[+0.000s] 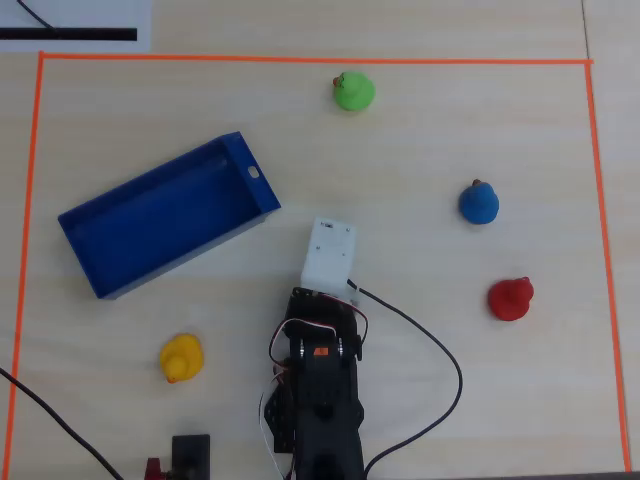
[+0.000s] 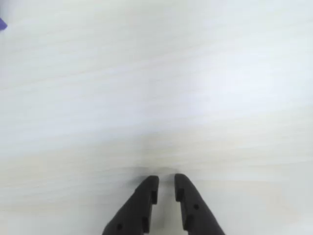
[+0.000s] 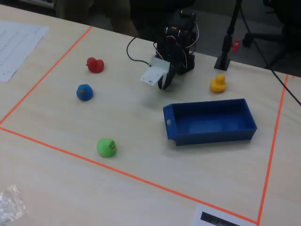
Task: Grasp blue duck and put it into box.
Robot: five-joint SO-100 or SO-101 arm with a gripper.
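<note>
**Blue duck untouched on the counter, fingers empty**

The blue duck (image 1: 479, 204) is seen in the overhead view as a small, rounded, bright-blue toy with a tiny orange-brown beak at its upper edge. In that view it sits on the pale wooden counter (image 1: 420, 130) at the right, well apart from the arm, with the red duck (image 1: 510, 299) below it and the green duck (image 1: 353, 91) up and to its left.

In the wrist view the two dark fingers (image 2: 146, 198) are shown close together, with only a narrow gap between the tips and nothing held; bare counter lies under them. Only a sliver of blue is caught at the left edge of that view, too small to be identified.

Outward from the fingers, the gripper itself is covered in the overhead view by the white camera housing (image 1: 329, 255) and the black arm (image 1: 322, 390).

The box (image 1: 165, 215), a shallow dark-blue tray with low walls, lies empty at the left of the overhead view, with a small white mark on its short end. A yellow duck (image 1: 182, 357) stands below it. The blue duck's (image 3: 84, 92) beak is hard to make out in the fixed view. Orange tape (image 1: 300, 59) frames the work area.
</note>
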